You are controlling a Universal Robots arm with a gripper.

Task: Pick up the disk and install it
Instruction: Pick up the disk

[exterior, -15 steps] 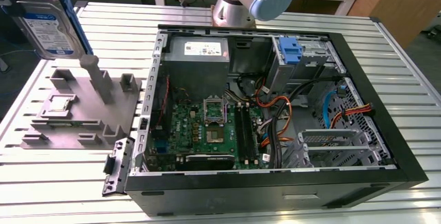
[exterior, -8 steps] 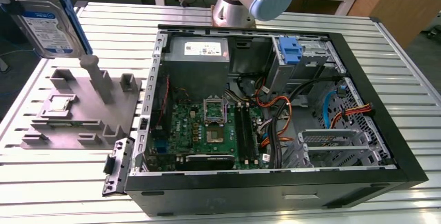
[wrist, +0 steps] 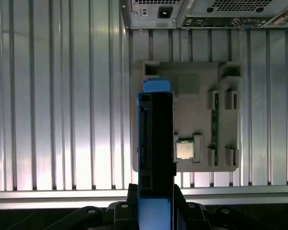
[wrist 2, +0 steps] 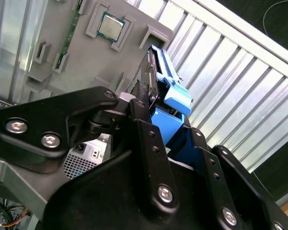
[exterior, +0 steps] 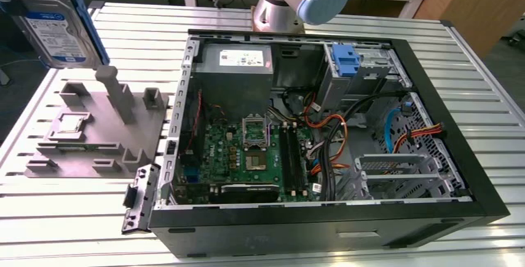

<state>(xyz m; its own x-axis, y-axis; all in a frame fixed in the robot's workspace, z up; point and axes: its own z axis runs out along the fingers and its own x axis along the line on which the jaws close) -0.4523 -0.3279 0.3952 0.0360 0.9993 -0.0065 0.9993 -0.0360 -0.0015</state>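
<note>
Exterior view: the open black metal computer case (exterior: 311, 221) is holding a green motherboard (exterior: 246, 156), and I'm watching the blue-framed silver-grey disk (exterior: 53, 24) hanging upright above the ribbed tabletop (exterior: 74, 218). Second wrist view: the black claw (wrist 2: 164, 120) is clenching it. First wrist view: its long axis is pointing straight away from the claw.

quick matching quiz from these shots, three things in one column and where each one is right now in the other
1. silver-grey rectangular hard disk in a blue plastic frame
2. small square silver chip
3. black metal computer case

A. lying open on the slatted metal table
B. clamped between the black fingers
C. in a recess of the grey plastic holder plate

Pairs: 1-B, 2-C, 3-A
</note>
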